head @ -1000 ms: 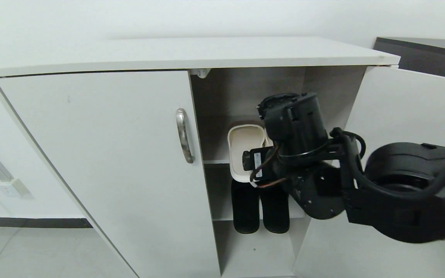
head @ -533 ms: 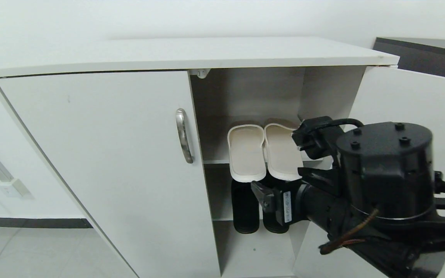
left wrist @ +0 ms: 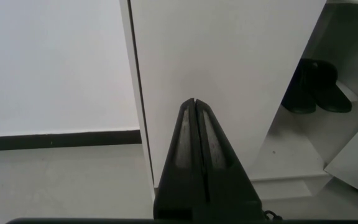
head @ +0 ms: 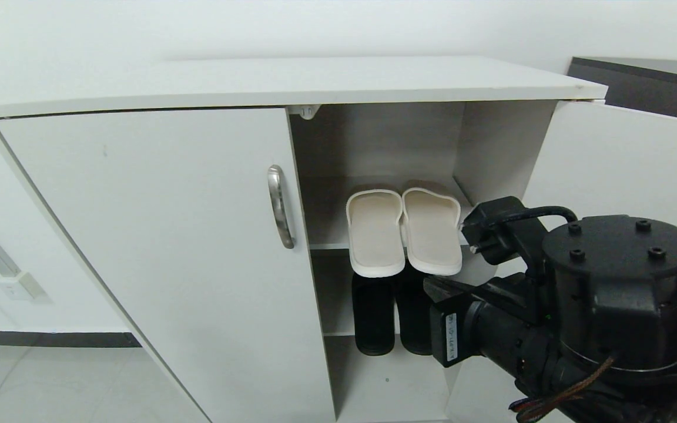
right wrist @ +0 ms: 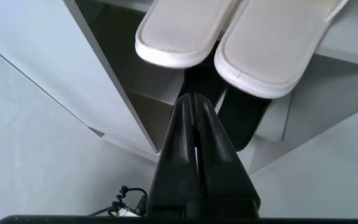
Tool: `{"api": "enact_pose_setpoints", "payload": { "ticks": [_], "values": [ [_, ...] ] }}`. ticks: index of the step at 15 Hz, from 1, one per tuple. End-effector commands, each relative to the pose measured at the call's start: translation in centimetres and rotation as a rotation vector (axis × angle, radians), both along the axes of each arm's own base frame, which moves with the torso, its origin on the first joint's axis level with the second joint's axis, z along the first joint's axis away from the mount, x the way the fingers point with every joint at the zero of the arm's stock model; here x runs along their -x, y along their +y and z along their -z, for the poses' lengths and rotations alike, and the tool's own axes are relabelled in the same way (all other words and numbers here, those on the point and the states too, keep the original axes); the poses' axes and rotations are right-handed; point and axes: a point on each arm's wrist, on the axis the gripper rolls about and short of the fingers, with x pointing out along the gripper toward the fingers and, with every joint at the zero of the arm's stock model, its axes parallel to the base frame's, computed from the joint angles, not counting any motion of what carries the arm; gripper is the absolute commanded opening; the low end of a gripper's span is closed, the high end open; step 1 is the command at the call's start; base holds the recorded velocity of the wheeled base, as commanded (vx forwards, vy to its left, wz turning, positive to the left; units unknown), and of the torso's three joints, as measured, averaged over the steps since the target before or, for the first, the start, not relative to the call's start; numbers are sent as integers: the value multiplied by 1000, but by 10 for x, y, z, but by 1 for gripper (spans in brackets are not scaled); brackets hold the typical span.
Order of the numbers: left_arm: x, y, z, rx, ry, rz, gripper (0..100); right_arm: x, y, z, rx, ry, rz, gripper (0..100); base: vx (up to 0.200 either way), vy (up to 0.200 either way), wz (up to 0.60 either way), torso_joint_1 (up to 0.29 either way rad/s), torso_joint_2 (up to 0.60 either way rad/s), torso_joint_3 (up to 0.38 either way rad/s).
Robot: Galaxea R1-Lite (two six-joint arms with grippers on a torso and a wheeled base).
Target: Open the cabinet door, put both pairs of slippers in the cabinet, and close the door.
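The cream foam slippers (head: 376, 235) lie side by side on the upper shelf (head: 327, 211) of the white cabinet (head: 291, 79), long axes front to back, toes inward, heels overhanging its edge. The black slippers (head: 374, 317) lie lengthwise one shelf below. The right door (head: 609, 170) stands wide (the left door (head: 150, 235) is closed); the right tool (right wrist: 196, 106), pinched together and empty, hangs just outside the heels, and the left tool (left wrist: 194, 109), equally pinched, faces the closed door.

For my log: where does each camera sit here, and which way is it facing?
Head view: on the head, facing forward and down at the cabinet; right arm at lower right.
Left wrist view: on the left wrist, low, facing the closed door; left jaws shut.
Right wrist view: on the right wrist, facing white slippers on their shelf; right jaws shut.
Shared: all three show the black slippers.
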Motion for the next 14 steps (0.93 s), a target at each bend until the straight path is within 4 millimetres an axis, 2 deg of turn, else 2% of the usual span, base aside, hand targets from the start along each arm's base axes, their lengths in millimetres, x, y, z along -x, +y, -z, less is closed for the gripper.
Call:
{"api": "enact_pose_setpoints", "payload": {
  "ticks": [1,10,14],
  "values": [
    [0,0,0,0,0,0,0,-1,2,5,14,8,1,0,0,0,0,0,0,0],
    [0,0,0,0,1,0,0,-1,2,10,30,19,0,0,0,0,0,0,0,0],
    [0,0,0,0,1,0,0,-1,2,11,21,2,-3,0,-200,0,0,7,5,-1]
  ]
}}
